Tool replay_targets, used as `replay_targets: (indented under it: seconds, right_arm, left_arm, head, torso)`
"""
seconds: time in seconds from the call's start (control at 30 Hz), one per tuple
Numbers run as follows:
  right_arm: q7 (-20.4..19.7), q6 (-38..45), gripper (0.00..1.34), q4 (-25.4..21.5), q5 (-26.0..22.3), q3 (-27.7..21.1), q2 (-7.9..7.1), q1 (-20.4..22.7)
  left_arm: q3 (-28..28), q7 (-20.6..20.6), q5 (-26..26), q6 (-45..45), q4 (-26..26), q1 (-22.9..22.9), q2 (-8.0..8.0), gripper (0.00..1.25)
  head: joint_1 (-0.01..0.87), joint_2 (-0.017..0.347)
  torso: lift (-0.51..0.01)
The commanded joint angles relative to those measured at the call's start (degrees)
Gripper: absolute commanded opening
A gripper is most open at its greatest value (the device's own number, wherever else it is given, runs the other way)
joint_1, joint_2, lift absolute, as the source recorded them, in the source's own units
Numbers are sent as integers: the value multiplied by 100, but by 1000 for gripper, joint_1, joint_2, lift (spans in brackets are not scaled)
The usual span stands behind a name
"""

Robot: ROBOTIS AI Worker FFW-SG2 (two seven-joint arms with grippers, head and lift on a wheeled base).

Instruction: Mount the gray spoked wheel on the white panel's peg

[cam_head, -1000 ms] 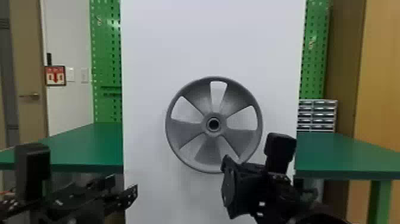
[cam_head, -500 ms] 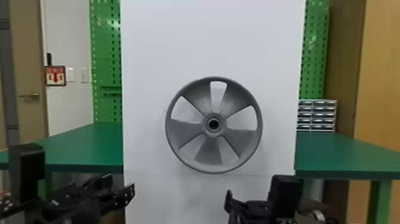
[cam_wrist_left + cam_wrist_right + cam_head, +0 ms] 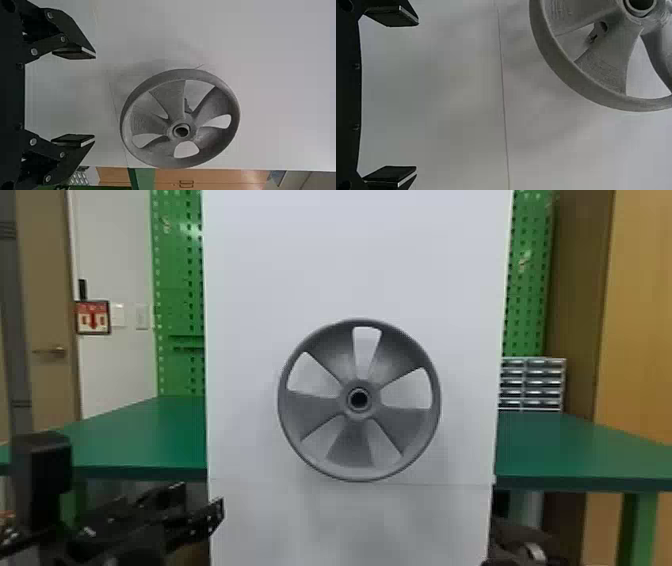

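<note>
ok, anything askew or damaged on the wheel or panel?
Nothing stands out: the gray spoked wheel hangs upright at the white panel, no crack or break visible. Left gripper and right gripper are open, clear of it.

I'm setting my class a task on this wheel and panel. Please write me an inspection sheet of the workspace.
Surface: white panel, upright, with a seam below the wheel; green table behind.
Job's things: wheel upright at the panel's front, apparently on its peg.
Clutter: drawer unit by the table's back edge, right side.
Grippers: left gripper and right gripper both open, holding nothing.
Cables: nothing clearly seen.
Surroundings: pegboard, door, red sign.
</note>
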Motion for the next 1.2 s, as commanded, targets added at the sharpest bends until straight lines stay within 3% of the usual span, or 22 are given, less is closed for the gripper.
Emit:
replay_targets:
  seconds: [0.0,0.47,0.83,1.17]
  right_arm:
    - [109,-372,1339,280,111,-121,69,192]
    - [927,-1224,1339,1044,524,-463,218,543]
    - [1146,-1558,1339,1414,603,-586,297,798]
    - [1208,-1602,1339,1475,638,-622,332,886]
  left_arm:
    - [11,-1,-2,-15,0,2,0,747]
    - [37,-19,-10,-50,0,29,-26,746]
    - [64,-36,-19,-67,0,55,-53,746]
    - [99,-71,-46,-67,0,64,-88,747]
  head:
    - [117,-8]
    - [117,-8]
    - [117,-8]
    - [117,-8]
  torso:
    - [-451]
    - [-450]
    - [-450]
    - [-450]
